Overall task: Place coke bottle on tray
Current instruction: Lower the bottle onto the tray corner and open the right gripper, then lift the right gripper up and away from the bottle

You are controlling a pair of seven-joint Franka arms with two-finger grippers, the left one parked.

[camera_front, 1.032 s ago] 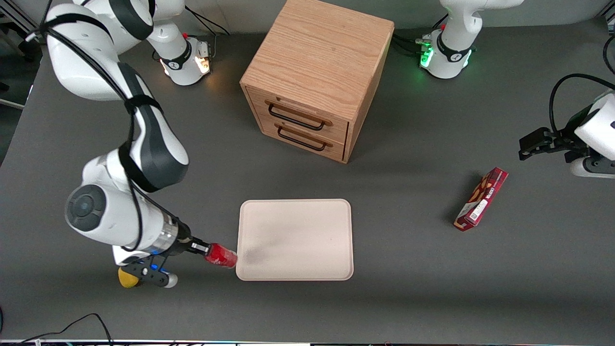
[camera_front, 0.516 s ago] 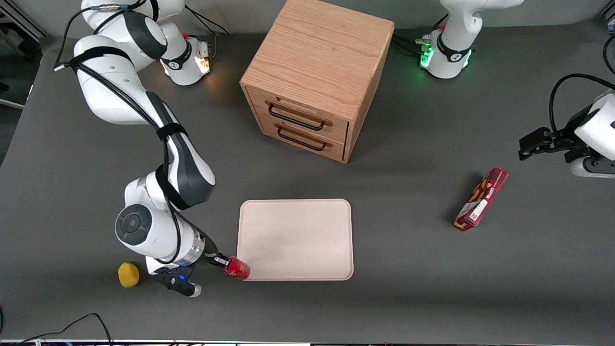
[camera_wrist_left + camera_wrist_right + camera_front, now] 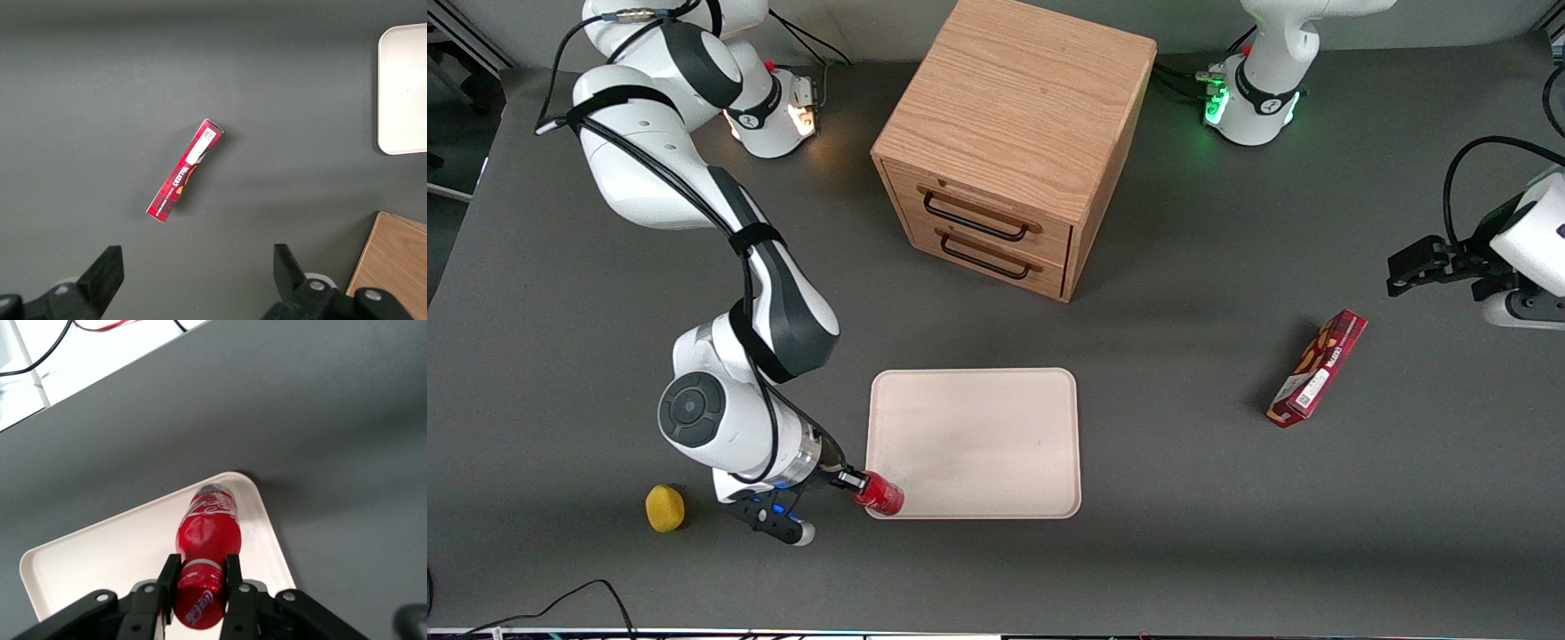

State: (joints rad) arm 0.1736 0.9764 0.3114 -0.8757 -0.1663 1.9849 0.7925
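Both fingers point(image 3: 233, 577) round coke bottle point(image 3: 207, 537).

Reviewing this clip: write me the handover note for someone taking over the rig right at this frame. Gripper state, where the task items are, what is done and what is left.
Gripper: the right arm's, shut on the small glossy red coke bottle, holding it near the cap end, at the corner of the tray nearest the front camera toward the working arm's end.
Tray: the large flat pale beige-pink rectangular tray lies on the table in front of the wooden two-drawer cabinet; nothing else is on it.
Done: bottle grasped and brought over the tray's corner.
Left: probably move it further over the tray, set it down, open the fingers, withdraw. Whether the bottle touches the tray cannot be told.
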